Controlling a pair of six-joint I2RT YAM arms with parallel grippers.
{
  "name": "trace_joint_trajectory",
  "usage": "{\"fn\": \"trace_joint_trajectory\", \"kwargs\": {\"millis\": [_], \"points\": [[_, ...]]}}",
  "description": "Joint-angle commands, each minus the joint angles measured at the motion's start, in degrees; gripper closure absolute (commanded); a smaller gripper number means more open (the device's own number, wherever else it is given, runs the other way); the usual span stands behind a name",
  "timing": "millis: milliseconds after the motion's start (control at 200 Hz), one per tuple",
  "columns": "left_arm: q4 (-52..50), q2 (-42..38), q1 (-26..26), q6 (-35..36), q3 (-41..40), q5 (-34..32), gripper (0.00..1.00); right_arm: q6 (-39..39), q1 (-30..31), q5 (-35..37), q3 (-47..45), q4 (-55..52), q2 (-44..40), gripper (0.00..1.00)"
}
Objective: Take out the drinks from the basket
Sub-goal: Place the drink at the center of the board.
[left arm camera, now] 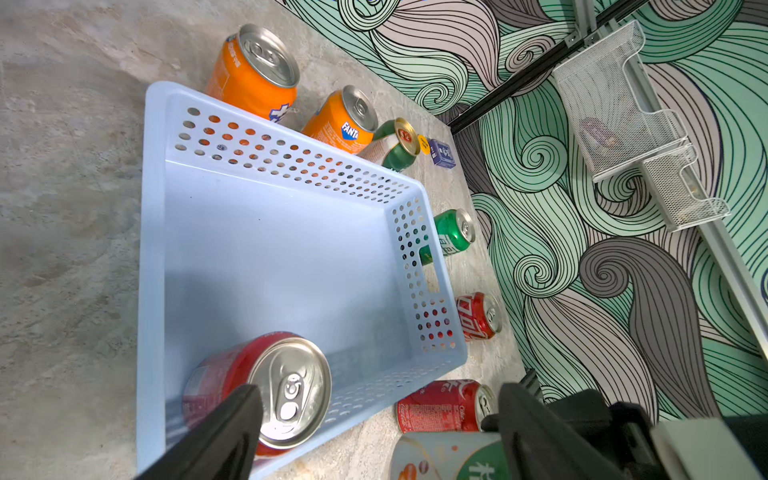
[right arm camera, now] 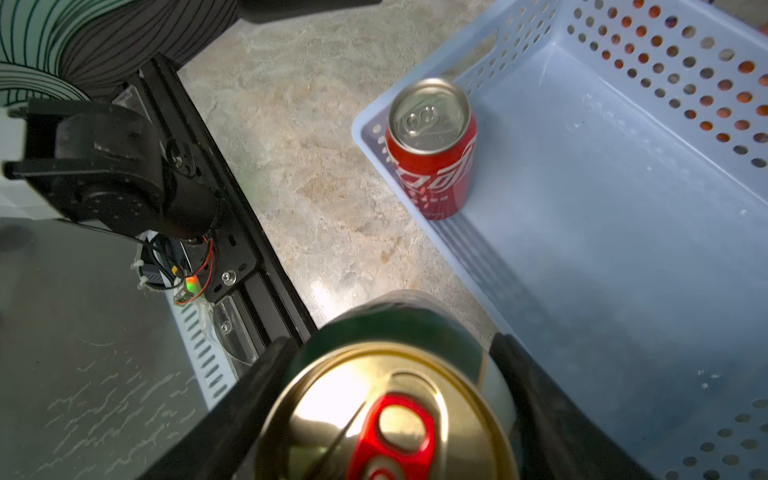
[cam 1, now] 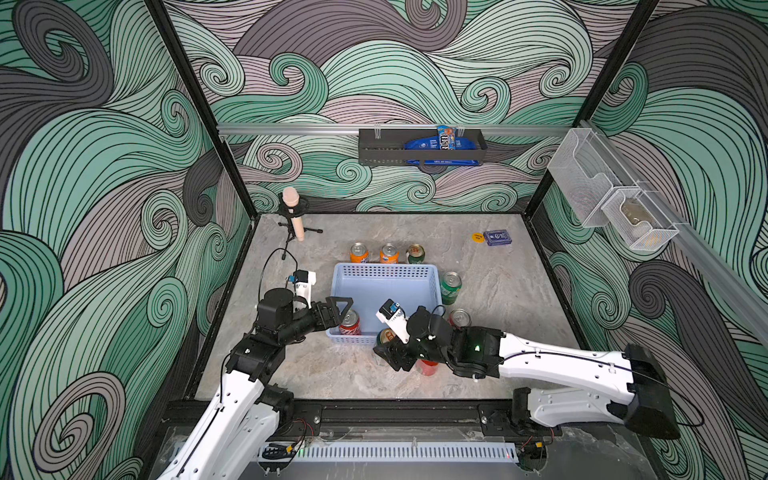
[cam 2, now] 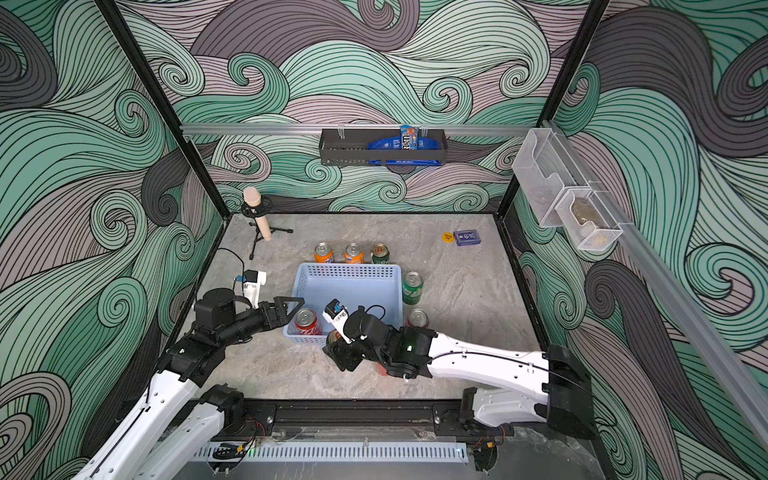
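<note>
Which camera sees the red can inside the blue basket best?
The right wrist view: the red can stands whole and upright in a corner of the basket. The left wrist view hides part behind a pincer finger; both top views show it small.

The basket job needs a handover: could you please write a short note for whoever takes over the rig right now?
Left gripper: open, at the red can in the basket corner nearest the left arm, not closed on it.
Right gripper: shut on a gold-topped can just outside the basket's near wall; it is held up above the table.
Done: six stand on the table: orange cans and a second gold-topped can behind the basket, a green can and a second red can beside it, and a third red can under the right arm.
Left: release the held can and lift out the red can.
</note>
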Motion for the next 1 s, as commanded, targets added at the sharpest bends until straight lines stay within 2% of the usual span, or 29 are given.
{"fn": "trace_joint_trajectory", "kwargs": {"millis": [0,405,996], "points": [[-1.13,0.57,-0.33,0.57,2.29,-2.66,0.07,1.76,1.08,2.67,-0.74,4.12,-0.01,0.40],[0.13,1.45,-0.36,3.41,3.04,-7.58,0.03,4.30,2.03,6.48,-6.47,6.92,0.61,0.40],[1.89,2.38,-0.23,4.96,1.98,-10.49,0.01,5.73,3.53,8.02,-5.33,8.80,9.63,0.40]]}}
